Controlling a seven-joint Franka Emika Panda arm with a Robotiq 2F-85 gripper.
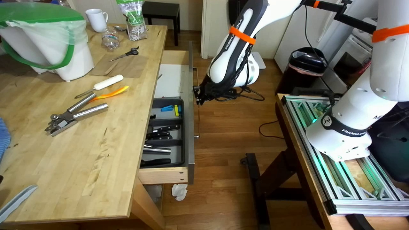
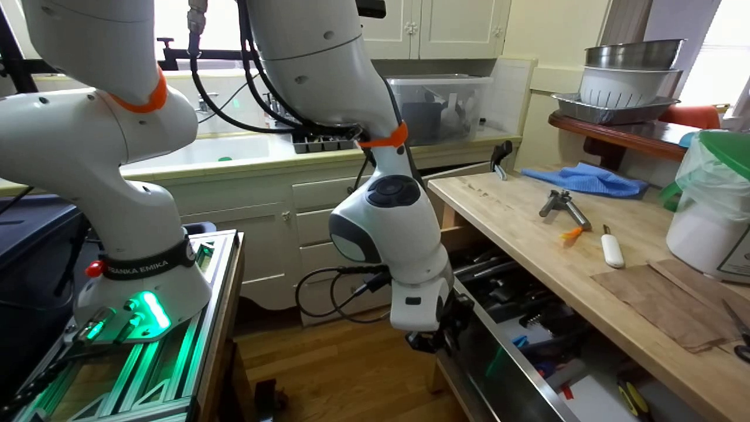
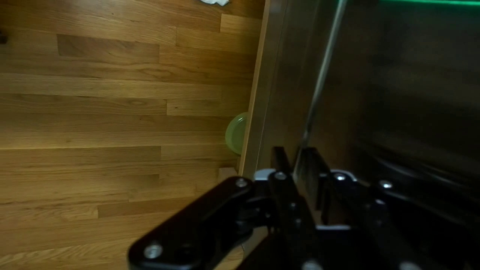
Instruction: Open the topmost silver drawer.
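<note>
The topmost silver drawer (image 1: 191,150) stands pulled well out from under the wooden worktop. Its dark metallic front (image 2: 498,351) and filled interior also show in another exterior view. A dark tray (image 1: 182,137) inside holds knives and other tools, with a white-bottomed part beside it. A thin bar handle (image 1: 198,119) runs along the front. My gripper (image 1: 197,95) is at this handle, outside the front. In the wrist view the handle (image 3: 322,75) passes between the fingers (image 3: 294,152), close to the right one. A gap shows beside the left finger, so the jaws look partly open.
The worktop (image 1: 105,172) carries scissors (image 1: 127,53), a metal hand tool (image 1: 72,116), a white-handled tool (image 1: 107,83) and a lidded bucket (image 1: 64,54). Cables (image 1: 252,95) hang from my wrist. Crumpled paper (image 1: 179,191) and a green round object (image 3: 236,133) lie low by the drawer.
</note>
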